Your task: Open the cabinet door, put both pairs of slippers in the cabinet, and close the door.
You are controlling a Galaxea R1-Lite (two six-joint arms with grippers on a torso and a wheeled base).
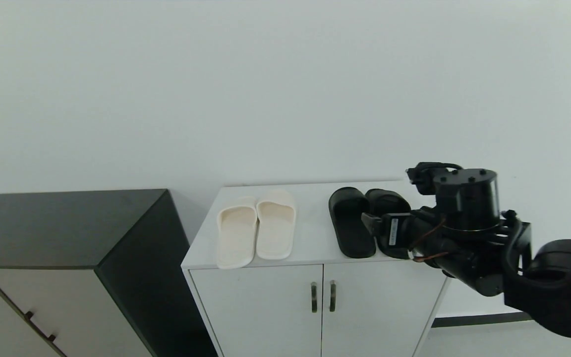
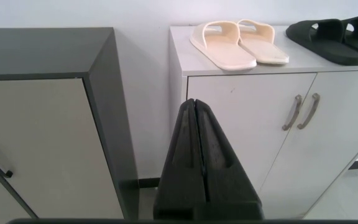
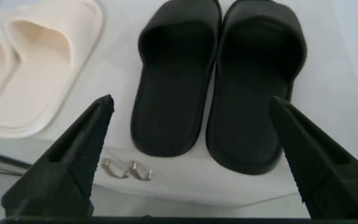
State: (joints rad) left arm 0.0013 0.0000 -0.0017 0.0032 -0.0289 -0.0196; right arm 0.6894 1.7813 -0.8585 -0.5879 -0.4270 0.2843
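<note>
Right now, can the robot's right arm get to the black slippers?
Probably yes. The right arm hangs right by the black slippers on top of the white cabinet. Its jaws stand wide open facing them, and nothing lies in between.

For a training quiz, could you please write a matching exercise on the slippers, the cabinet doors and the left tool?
1 cream slippers
2 black slippers
3 cabinet doors
4 left tool

A fingers pressed together, empty
B closed, handles side by side
C cabinet top, left side
D cabinet top, before the open right tool

Pairs: 1-C, 2-D, 3-B, 4-A
</note>
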